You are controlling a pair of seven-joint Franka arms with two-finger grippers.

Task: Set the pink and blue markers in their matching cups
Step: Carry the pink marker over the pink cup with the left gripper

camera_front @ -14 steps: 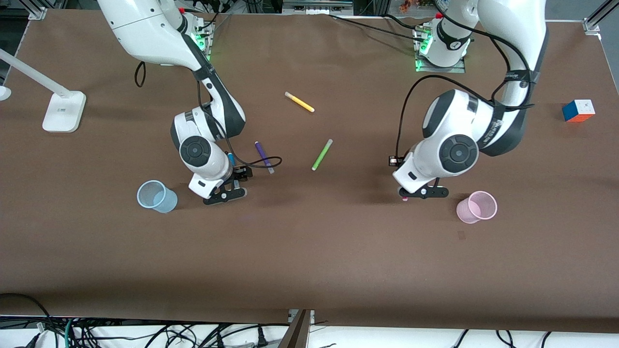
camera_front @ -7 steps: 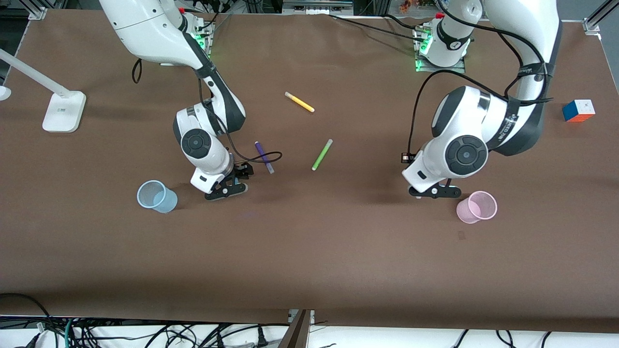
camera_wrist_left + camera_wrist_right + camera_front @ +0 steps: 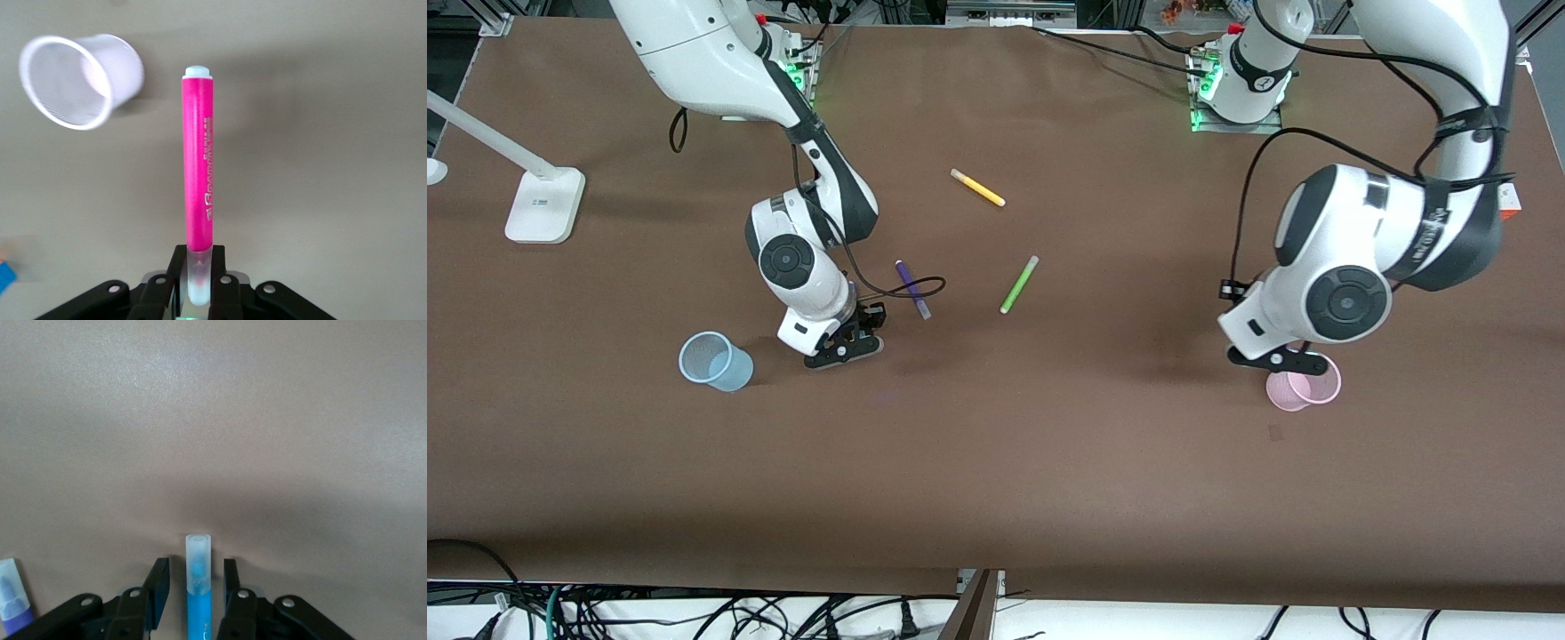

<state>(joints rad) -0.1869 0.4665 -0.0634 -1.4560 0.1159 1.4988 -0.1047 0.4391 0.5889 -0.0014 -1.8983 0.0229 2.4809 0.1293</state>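
Pink marker [image 3: 198,167], in the front view, has travelled with the left gripper [image 3: 1288,360] toward the pink cup [image 3: 1305,382]; the left wrist view shows it pinched upright, the cup near; the right wrist view shows the right gripper [image 3: 193,587] with its fingers narrowing around the blue marker [image 3: 198,587] on the table [image 3: 996,462], well apart from the blue cup [image 3: 714,360].

A brown table [image 3: 996,462] carries a blue cup [image 3: 714,361], pink cup [image 3: 1305,386], purple marker [image 3: 912,289], green marker [image 3: 1019,284], yellow marker [image 3: 977,188] and a white lamp base [image 3: 543,206].

Brown table [image 3: 996,462] (white lamp base [image 3: 544,206] at the right arm's end), floor cables [image 3: 694,618].
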